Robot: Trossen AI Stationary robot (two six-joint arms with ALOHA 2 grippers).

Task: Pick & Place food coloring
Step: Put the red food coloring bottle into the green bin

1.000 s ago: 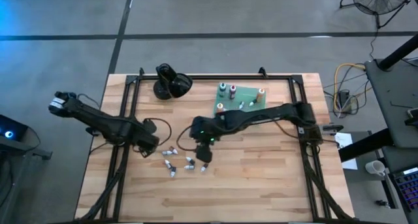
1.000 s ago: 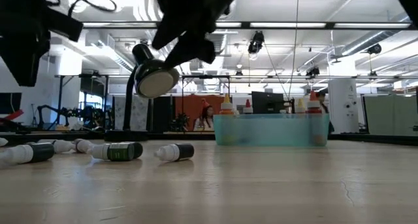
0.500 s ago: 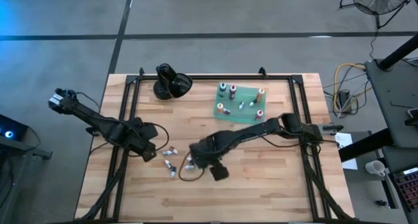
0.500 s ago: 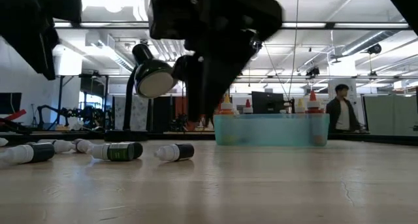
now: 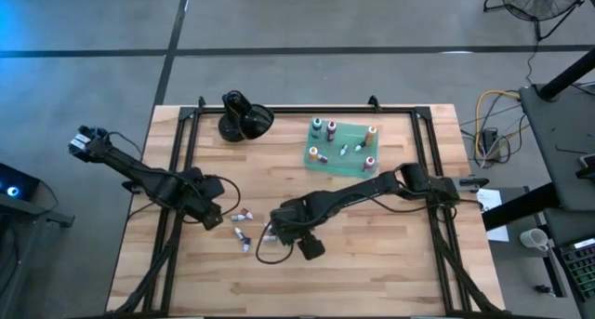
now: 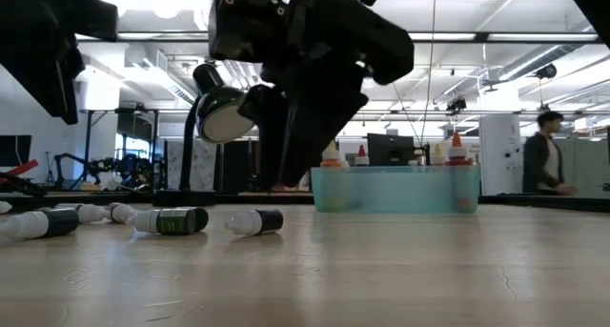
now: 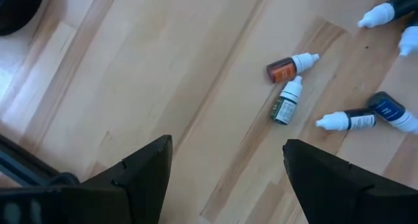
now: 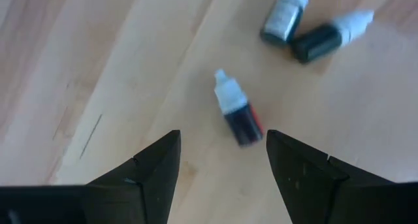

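Several tiny food coloring bottles lie on their sides on the wooden table, left of centre [image 5: 244, 228]. My right gripper [image 8: 222, 138] hangs open over them, pointing steeply down. A dark bottle with a white cap and red label [image 8: 236, 113] lies on the wood just ahead of its fingers, untouched. Two more bottles [image 8: 307, 28] lie beyond it. My left gripper [image 7: 228, 142] is open at the group's left side [image 5: 212, 218], above bare wood. A brown bottle [image 7: 290, 66] and a green one [image 7: 286, 101] lie ahead of it. Other bottles stand upright in the teal-green tray [image 5: 342, 144].
A glossy black rounded object [image 5: 244, 119] stands at the far left of the table. The tray sits at the far right of centre. A black metal frame [image 5: 186, 124] runs round the tabletop. Bare wood lies toward the near edge [image 5: 353, 282]. A person walks in the room behind [image 6: 545, 165].
My right gripper has sunk toward the table and shifted toward the near edge, over the lying bottles, and its wrist has rolled. It stays open. The bottles have not moved.
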